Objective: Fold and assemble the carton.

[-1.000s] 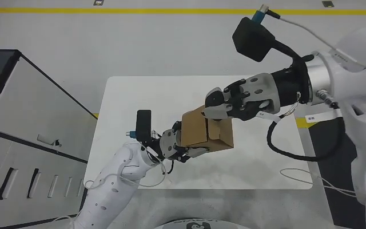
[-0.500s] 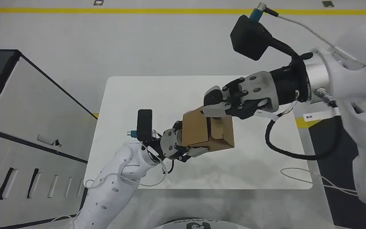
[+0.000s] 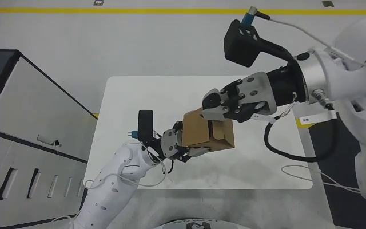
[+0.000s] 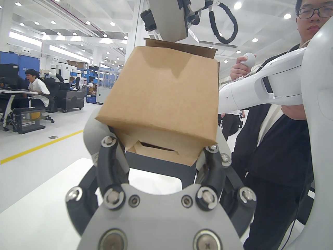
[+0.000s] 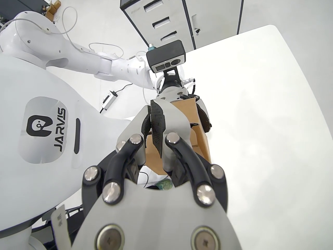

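Left claw is clamped on the near end of the carton, which is held just above the tabletop. Its long axis runs away towards the right claw. That claw's fingers are together and pressing on the carton's far top edge, so it looks best placed for the flap.

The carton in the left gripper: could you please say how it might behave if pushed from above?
The carton looks like thin cardboard, so probably light. Its flaps seem partly open, so its walls would likely flex under a push. Clamped at one end by the left gripper, it may pivot.
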Motion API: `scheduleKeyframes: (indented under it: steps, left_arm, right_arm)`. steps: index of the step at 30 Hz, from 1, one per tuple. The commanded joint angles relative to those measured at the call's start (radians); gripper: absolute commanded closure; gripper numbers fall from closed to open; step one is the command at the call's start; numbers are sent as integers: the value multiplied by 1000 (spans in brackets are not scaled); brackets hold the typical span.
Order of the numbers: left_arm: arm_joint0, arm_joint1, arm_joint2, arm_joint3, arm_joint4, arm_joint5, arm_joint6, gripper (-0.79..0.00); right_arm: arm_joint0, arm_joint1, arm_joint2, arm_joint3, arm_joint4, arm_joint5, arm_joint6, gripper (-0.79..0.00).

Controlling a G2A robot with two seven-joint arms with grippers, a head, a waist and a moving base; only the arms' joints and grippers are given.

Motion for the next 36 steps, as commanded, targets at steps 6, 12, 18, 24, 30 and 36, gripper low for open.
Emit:
scheduleKeyframes:
  steps: [6, 12, 18, 24, 30, 36]
  left_arm:
    - [-1, 1, 1, 1, 0, 2, 4, 0]
    - [-3, 1, 2, 1, 1, 2, 6, 0]
    - [-5, 2, 3, 3, 2, 3, 9, 0]
    - [-7, 2, 6, 3, 1, 2, 10, 0]
    - [-9, 2, 9, 5, -6, 1, 14, 0]
    - [-10, 3, 11, 8, -9, 4, 14, 0]
  right_arm:
    - [18, 1, -11, 3, 1, -6, 15, 0]
    - [27, 2, -17, 6, 3, -9, 26, 0]
    - [31, 4, -24, 10, 3, -10, 28, 0]
    - [33, 4, -35, 13, 0, -12, 24, 0]
    - [37, 5, -44, 15, 1, -14, 27, 0]
    - [44, 5, -49, 18, 3, -19, 24, 0]
